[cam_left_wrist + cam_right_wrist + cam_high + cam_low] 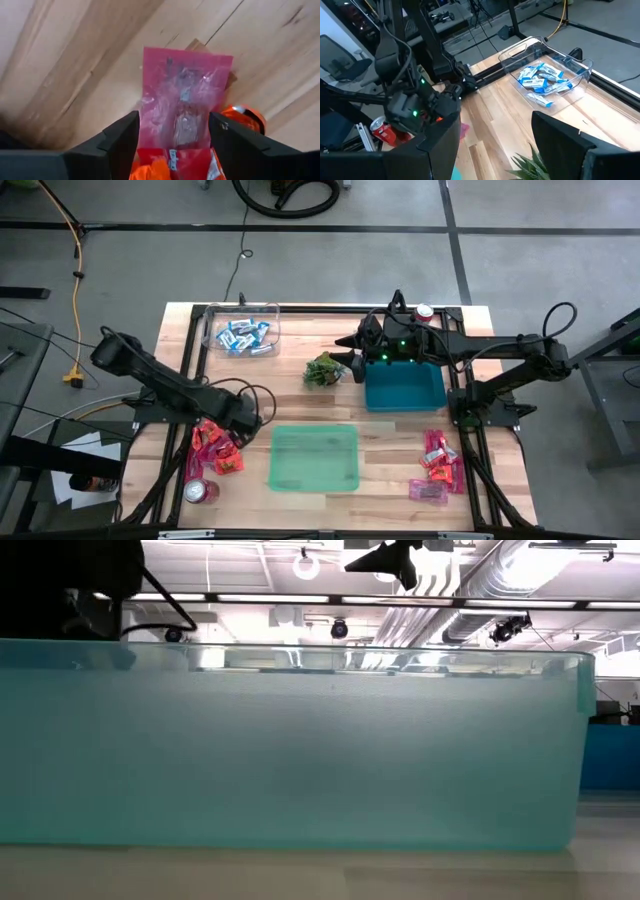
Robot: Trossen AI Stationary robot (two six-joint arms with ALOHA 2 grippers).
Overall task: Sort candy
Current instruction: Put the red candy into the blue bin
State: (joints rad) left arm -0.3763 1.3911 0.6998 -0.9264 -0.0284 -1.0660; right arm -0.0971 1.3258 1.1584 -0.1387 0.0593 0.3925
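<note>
Your left gripper has its fingers apart, a pink candy wrapper lying on the wood between them, red-orange candies beneath. From above, the left gripper sits beside the red-orange pile. Your right gripper, fingers apart, hovers by the blue bin; blue-and-white candies lie in the clear tray beyond it.

text: none legible | labels: none | candy wrappers: print unreadable

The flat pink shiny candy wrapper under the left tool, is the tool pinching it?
Apart. The left wrist view shows the left tool open, with the flat pink shiny candy wrapper visible between its fingers.
</note>
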